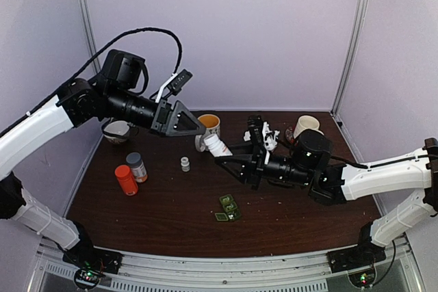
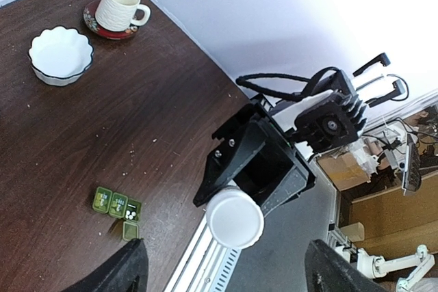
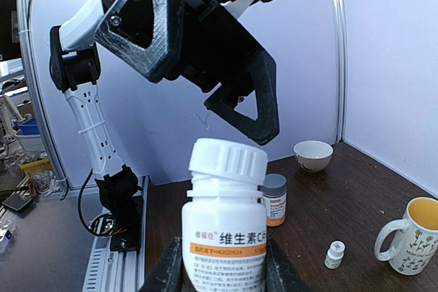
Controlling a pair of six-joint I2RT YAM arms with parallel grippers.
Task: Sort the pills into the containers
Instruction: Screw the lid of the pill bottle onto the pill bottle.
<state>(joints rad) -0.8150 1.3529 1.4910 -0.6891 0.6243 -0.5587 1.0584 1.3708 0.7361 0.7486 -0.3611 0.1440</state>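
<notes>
Pinching the white bottle in the right fingers, cap on, at 12 o'clock from the green pill box. Holding the left fingers spread wide near the cap. Could slip on a crooked grab and spill pills.

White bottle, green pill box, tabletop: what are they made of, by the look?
White bottle: likely plastic, opaque, satin, with ribbed moulded cap and printed label.
Pill box: probably plastic, olive green, thin moulded compartment walls, slight gloss.
Table: dark wood or wood-look laminate; faint grain, dull sheen; cannot tell which.
</notes>
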